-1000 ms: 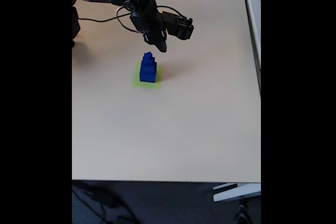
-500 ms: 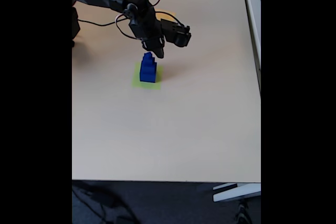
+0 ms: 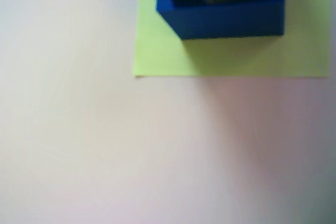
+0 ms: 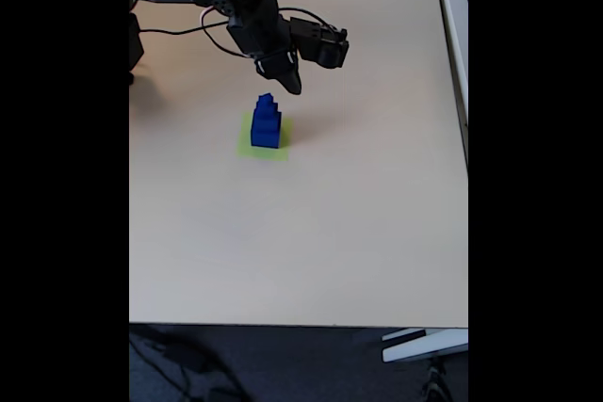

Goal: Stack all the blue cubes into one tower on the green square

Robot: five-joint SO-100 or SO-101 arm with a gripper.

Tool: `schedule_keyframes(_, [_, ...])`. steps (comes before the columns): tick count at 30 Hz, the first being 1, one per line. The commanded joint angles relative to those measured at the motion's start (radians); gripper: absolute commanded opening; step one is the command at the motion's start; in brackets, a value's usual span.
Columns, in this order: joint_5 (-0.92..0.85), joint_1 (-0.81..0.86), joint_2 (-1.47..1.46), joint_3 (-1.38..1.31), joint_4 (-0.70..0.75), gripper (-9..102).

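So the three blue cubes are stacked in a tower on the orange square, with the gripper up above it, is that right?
Not quite: the square under the tower is lime green, not orange, as the fixed view shows. The rest holds: the blue cubes are stacked there, and the gripper is above the tower.
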Motion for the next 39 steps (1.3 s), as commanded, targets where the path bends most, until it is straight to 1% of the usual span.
schedule_keyframes(1, [0.018,-0.003,0.055,-0.002,0.005,0])
schedule_keyframes(9, [0.0,0.0,0.067,0.04,0.026,0])
schedule_keyframes(20, [-0.025,0.021,0.063,0.014,0.064,0])
schedule_keyframes(39, [-0.063,0.046,0.06,0.025,0.064,0])
